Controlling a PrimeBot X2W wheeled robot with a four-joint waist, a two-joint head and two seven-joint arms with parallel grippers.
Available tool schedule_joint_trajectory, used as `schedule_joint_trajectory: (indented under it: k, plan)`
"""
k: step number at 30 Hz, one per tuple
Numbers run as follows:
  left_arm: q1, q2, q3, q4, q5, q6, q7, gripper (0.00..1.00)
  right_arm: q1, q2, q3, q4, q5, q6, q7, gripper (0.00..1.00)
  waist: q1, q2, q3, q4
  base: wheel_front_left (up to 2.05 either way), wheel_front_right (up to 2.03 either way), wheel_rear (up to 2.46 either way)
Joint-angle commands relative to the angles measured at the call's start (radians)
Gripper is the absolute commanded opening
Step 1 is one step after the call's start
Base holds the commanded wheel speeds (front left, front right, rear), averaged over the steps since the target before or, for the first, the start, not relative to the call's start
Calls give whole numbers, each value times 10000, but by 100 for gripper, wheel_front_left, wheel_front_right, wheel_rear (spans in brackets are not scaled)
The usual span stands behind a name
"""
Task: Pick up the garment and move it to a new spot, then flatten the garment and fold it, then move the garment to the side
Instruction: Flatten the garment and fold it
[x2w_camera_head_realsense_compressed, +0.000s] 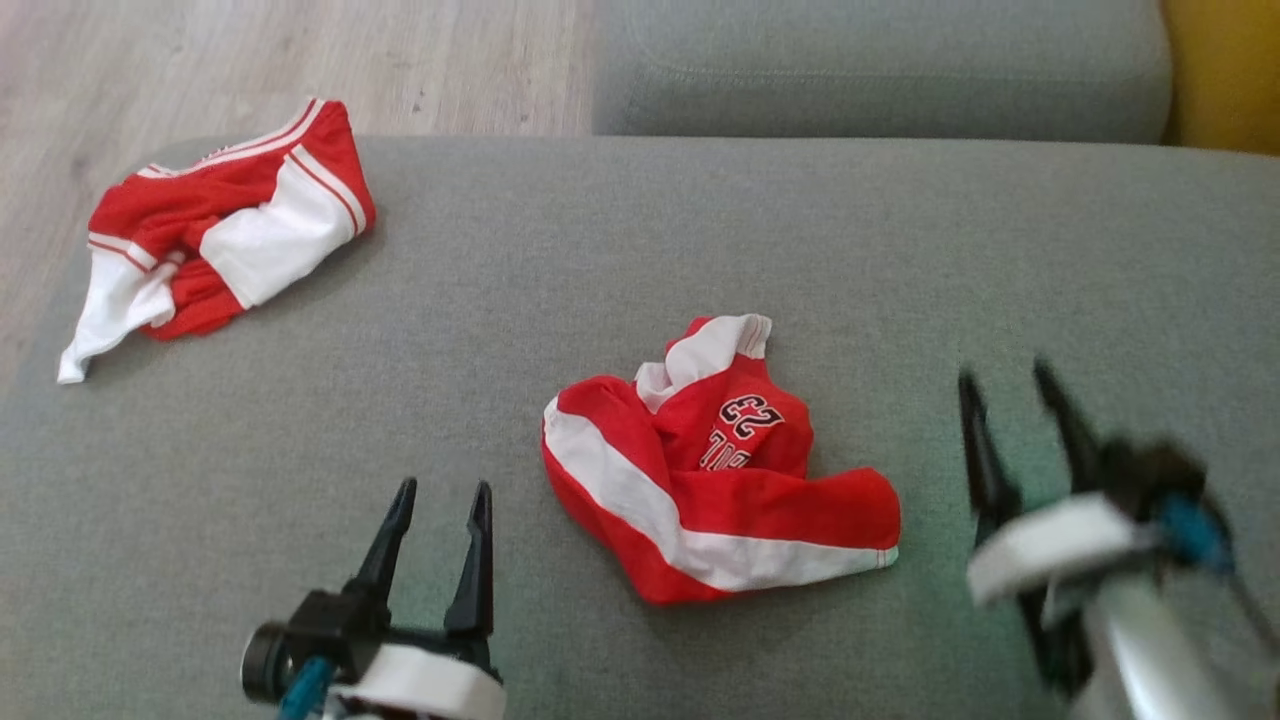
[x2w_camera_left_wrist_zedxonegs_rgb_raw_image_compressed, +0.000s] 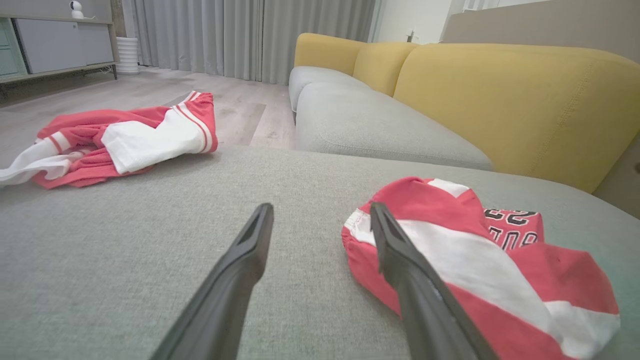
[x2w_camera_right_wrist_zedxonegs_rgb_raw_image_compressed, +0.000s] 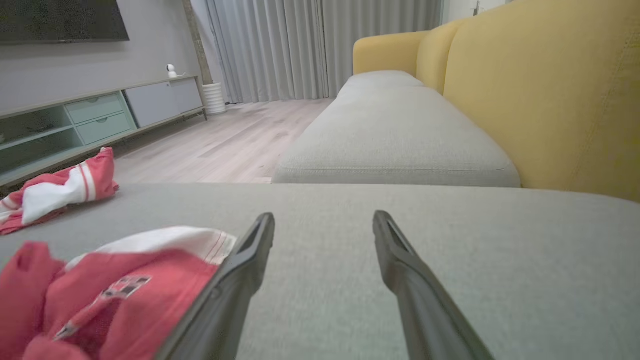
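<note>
Garment (x2w_camera_head_realsense_compressed: 715, 470) in red and white lies crumpled near the middle of the grey seat cushion (x2w_camera_head_realsense_compressed: 600, 250), between our two grippers. A broad white stripe runs along its near-left edge. A white-trimmed flap stands up at its far end. In the head view the number 23 and part of a word show upside down on its top fold.

Our left gripper (x2w_camera_head_realsense_compressed: 444, 490) sits to the garment's left and nearer to us, its fingers spread apart with nothing between them. In the left wrist view one finger crosses in front of the striped edge, but the head view shows it clear of the cloth.

Our right gripper (x2w_camera_head_realsense_compressed: 1003, 375) is on the garment's right and blurred in the head view. Its fingers are likewise parted and empty over bare cushion. The right wrist view shows the garment low at the left, beside one finger.

A second garment (x2w_camera_head_realsense_compressed: 225, 225), also red and white, lies bunched at the cushion's far left corner, well apart from ours, with a white end trailing toward the left edge. Beyond the seat we see a further cushion (x2w_camera_head_realsense_compressed: 880, 70), a yellow backrest (x2w_camera_head_realsense_compressed: 1225, 70) and pale wooden floor (x2w_camera_head_realsense_compressed: 250, 60).
</note>
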Motion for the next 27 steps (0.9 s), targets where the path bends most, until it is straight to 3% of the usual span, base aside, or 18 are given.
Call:
schedule_joint_trajectory:
  k: [1, 9, 27]
  plan:
    - [-83, 12, 433, -328, 36, -9, -95, 100, 422, 369, -116, -862, -392, -7, -107, 100, 1, 0, -136, -7, 0, 0, 0]
    - [373, 31, 687, -412, -31, -25, -95, 100, 2622, 915, -650, -2626, -1099, -7, -93, 100, 1, 0, -510, -49, 0, 0, 0]
    - [549, 23, 806, -459, 31, -123, -95, 100, 3193, 939, -305, -2910, -839, -7, 165, 100, 1, 0, -607, -45, 0, 0, 0]
